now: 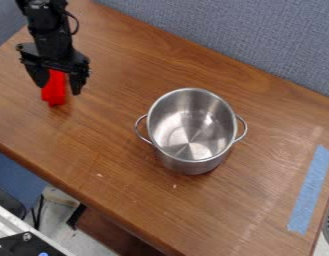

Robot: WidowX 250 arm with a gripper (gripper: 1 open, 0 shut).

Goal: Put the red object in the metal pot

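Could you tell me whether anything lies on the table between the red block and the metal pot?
No. In the camera view, only bare wooden table lies between the red block and the metal pot.

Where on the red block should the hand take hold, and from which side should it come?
Best guess: across the short width, near the middle of the red block, coming straight down from above. It lies flat on the table and is long and narrow, so its long sides suit the open hand already over it.
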